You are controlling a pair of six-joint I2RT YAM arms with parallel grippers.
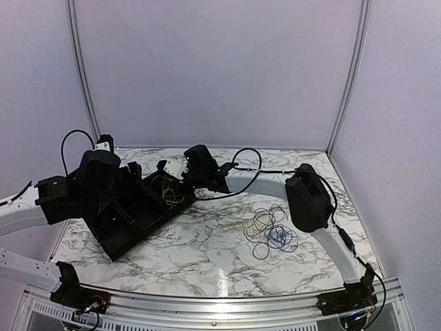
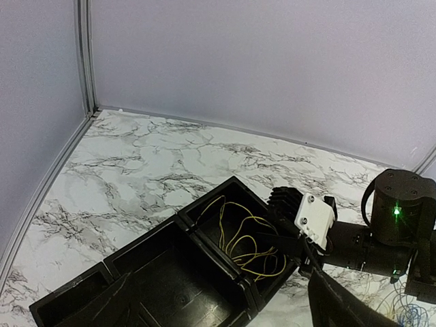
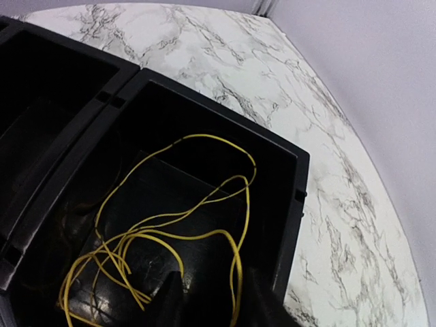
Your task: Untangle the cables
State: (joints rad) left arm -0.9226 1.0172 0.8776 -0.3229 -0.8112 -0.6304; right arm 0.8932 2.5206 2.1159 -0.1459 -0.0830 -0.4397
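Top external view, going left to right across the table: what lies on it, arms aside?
Black compartment tray → yellow cable lying in the tray's right end compartment → tangled pile of thin cables on the marble tabletop, with the blue cable toward its right side.

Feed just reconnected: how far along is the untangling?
Done: the yellow cable lies alone in the tray's end compartment. In hand: nothing; the right gripper hangs open over it. To do: the blue cable and black cable overlap on the table.
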